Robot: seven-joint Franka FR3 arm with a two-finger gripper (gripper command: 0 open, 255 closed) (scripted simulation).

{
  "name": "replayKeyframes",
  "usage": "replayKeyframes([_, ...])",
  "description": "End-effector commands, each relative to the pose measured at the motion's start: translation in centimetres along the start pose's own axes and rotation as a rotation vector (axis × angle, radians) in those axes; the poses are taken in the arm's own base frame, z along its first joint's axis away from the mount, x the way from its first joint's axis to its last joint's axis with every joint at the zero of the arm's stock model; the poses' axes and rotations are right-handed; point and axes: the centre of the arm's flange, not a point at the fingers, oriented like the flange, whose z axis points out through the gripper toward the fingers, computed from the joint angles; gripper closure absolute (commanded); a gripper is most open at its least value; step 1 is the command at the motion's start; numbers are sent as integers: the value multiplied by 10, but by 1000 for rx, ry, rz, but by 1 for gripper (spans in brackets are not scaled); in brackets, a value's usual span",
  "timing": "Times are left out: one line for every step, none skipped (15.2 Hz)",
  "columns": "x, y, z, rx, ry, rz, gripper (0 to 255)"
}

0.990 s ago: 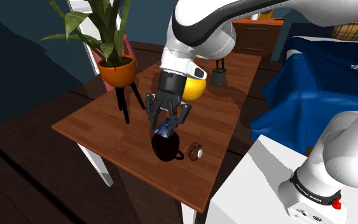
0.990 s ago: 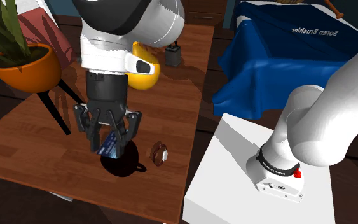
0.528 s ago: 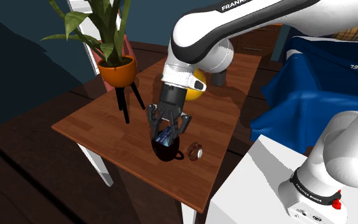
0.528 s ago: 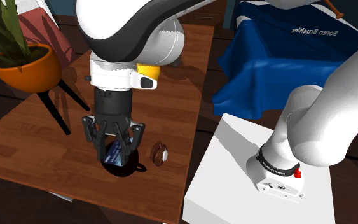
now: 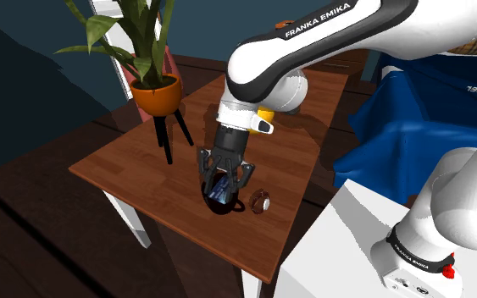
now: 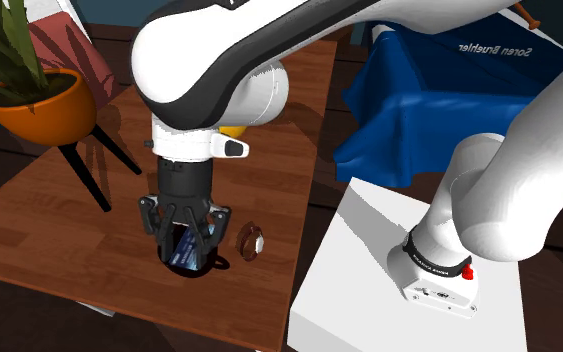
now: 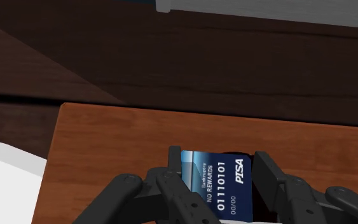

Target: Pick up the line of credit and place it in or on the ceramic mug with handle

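My fingers are clenched on the blue card, one on each side. Over the last second I've come straight down: the card was above the dark mug, and now its lower end looks to be inside the mug's mouth, on the wooden surface. Carry seems done, card not yet released, letting go is next

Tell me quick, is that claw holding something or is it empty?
Gripper: closed on the blue card, right at the dark mug.
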Motion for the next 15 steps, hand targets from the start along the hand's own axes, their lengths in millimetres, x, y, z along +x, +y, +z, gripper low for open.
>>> replayKeyframes([1, 0, 1, 0, 0, 0, 255])
replayKeyframes([1, 0, 1, 0, 0, 0, 255])
replayKeyframes([1, 0, 1, 0, 0, 0, 255])
replayKeyframes([1, 0, 1, 0, 0, 0, 255])
replayKeyframes([1, 0, 1, 0, 0, 0, 255])
replayKeyframes([1, 0, 1, 0, 0, 0, 0])
replayKeyframes([1, 0, 1, 0, 0, 0, 0])
replayKeyframes([1, 0, 1, 0, 0, 0, 0])
replayKeyframes([1, 0, 1, 0, 0, 0, 0])
replayKeyframes([1, 0, 1, 0, 0, 0, 0])
replayKeyframes([1, 0, 1, 0, 0, 0, 0])
replayKeyframes([1, 0, -12, 0, 0, 0, 0])
replayKeyframes([1, 0, -26, 0, 0, 0, 0])
replayKeyframes([1, 0, -39, 0, 0, 0, 0])
replayKeyframes([1, 0, -49, 0, 0, 0, 0])
